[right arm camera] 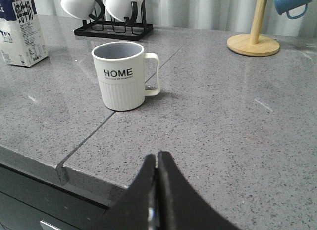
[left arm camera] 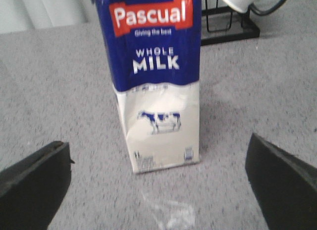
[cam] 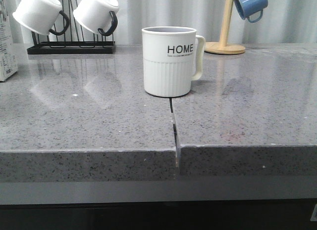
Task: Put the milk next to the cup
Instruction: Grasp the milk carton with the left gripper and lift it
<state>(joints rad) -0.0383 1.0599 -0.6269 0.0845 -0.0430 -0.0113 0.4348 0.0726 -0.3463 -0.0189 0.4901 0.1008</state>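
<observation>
The milk (left arm camera: 156,81) is a tall white carton with a blue top reading "WHOLE MILK" and a small cow. It stands upright on the grey counter, at the far left edge of the front view (cam: 6,47) and far left in the right wrist view (right arm camera: 20,32). My left gripper (left arm camera: 158,190) is open wide, short of the carton and not touching it. The cup (cam: 169,61), a white ribbed "HOME" mug with a white handle, stands mid-counter (right arm camera: 124,74). My right gripper (right arm camera: 157,158) is shut and empty, above the counter's front edge, well short of the cup.
A black rack (cam: 72,47) with two white black-handled mugs (cam: 39,12) stands at the back left, close behind the milk. A wooden mug tree (cam: 225,42) with a blue mug (cam: 250,5) stands at the back right. A seam (cam: 174,131) runs from the cup to the counter's front edge.
</observation>
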